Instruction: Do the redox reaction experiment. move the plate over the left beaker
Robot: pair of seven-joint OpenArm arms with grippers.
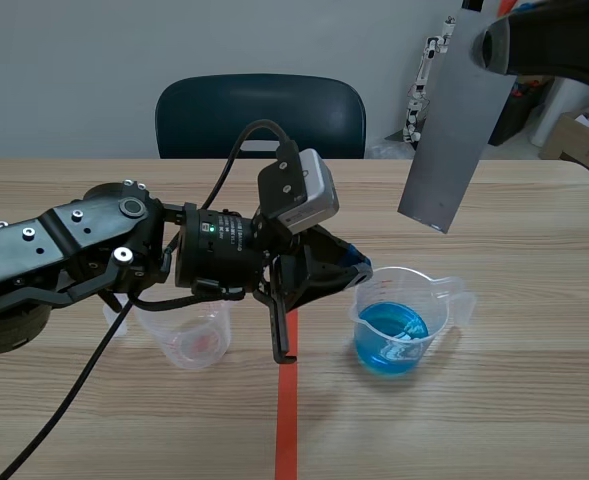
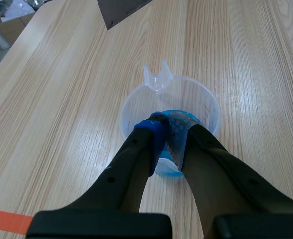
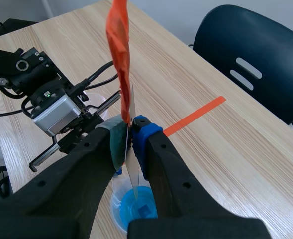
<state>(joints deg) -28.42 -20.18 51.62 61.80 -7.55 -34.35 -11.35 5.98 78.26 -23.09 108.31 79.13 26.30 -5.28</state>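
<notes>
A light wooden table [image 1: 534, 400] is seen before a plain grey wall [image 1: 74, 70], and a dark blue chair [image 1: 259, 115] is pushed in at the far side.

The left arm [image 1: 64, 250] is stretched low across the table from the left past the middle, with a grey wrist camera [image 1: 309, 195] mounted on top. The right arm [image 1: 564, 40] is raised across the upper right corner of the scene view.

The plate [image 1: 454, 130], a long grey metal strip, is held by its upper end in the right gripper [image 3: 130, 132], whose fingers are pressed against its two faces. It hangs tilted high above the table, beyond and above the beaker of blue liquid [image 1: 436, 318], and well apart from the left beaker [image 1: 199, 340]. In the right wrist view the plate [image 3: 119, 40] is seen nearly edge-on, and a crumpled orange-red piece shows above the fingers.

The left beaker, of clear plastic with a faint pink tint at its bottom, is stood on the table under the left arm's wrist and is partly hidden by it.

The beaker of blue liquid is placed to the right of the orange tape line [image 1: 286, 420], with its handle turned away from the left gripper [image 2: 167, 130]. That gripper is held just over the beaker's near rim, with its fingers drawn together so that the pads meet. Whether the rim is touched cannot be told.

A black cable [image 1: 74, 390] is trailed from the left arm toward the near edge.
</notes>
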